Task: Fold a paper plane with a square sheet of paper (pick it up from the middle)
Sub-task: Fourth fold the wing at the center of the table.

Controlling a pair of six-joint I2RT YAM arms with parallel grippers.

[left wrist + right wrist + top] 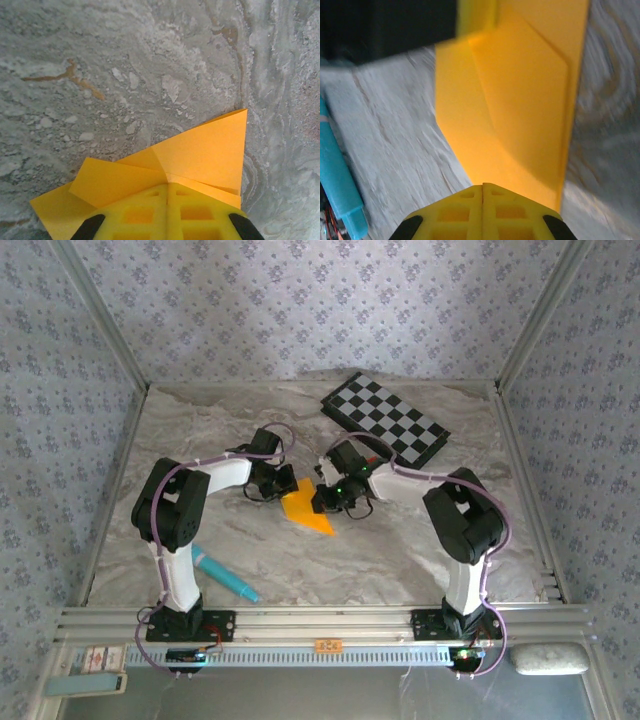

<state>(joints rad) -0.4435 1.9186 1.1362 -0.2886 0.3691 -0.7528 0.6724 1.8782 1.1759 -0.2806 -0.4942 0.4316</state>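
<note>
We viewed the table from high behind the arm bases, facing forward and down, from afar. The wrist cameras looked down closely past left gripper and right gripper; all three views shared the paper.

No text is legible; the orange tag is too small.

Two robot arms are pictured, with one left gripper and one right gripper; one folded orange-yellow paper sheet, one checkerboard and one turquoise pen-like cylinder are counted on one table.
</note>
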